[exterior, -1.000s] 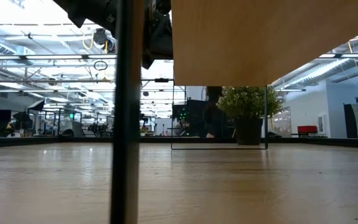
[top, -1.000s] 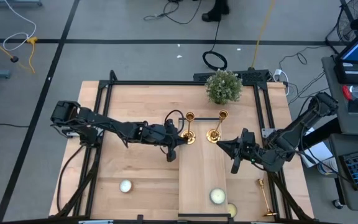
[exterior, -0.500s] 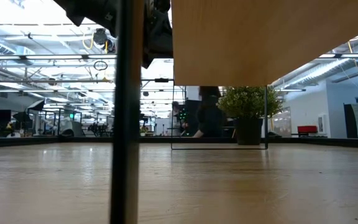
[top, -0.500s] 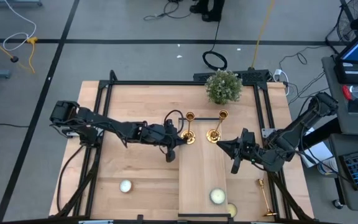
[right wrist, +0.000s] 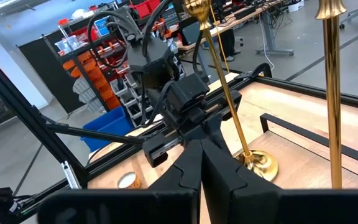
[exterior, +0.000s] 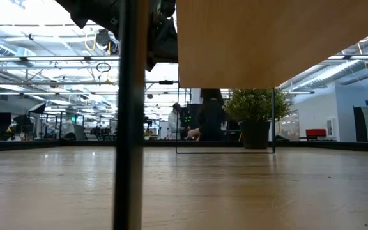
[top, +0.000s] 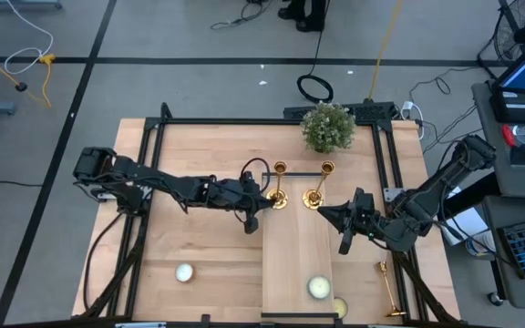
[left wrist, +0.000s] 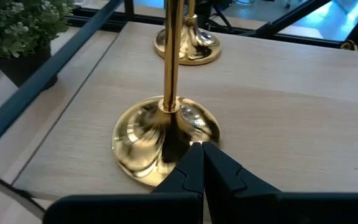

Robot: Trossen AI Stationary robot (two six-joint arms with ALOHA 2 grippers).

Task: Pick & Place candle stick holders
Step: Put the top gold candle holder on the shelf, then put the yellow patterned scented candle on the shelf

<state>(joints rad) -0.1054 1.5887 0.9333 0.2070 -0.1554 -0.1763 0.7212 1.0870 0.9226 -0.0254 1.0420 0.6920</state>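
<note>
High view: the left gripper sits with its fingers pressed together and holding nothing, just beside the round base of one upright candle stick holder at the far end of a raised wooden board. In the left wrist view the closed fingertips lie right at the edge of that holder's gold base, though whether they touch it I cannot tell; a second holder's base stands beyond it on the same board. The right gripper is also pinched together and empty, well above the base of the second candle stick holder, which stands upright just ahead of its tips. From the right wrist view, both brass stems rise in front of that claw, with the left arm's wrist behind them. The third candle stick holder lies flat on the table, well behind the right claw, near the table's front right corner. A potted plant stands past both upright holders. Three pale candles rest near the front edge, one behind the left claw and one on the board
</note>
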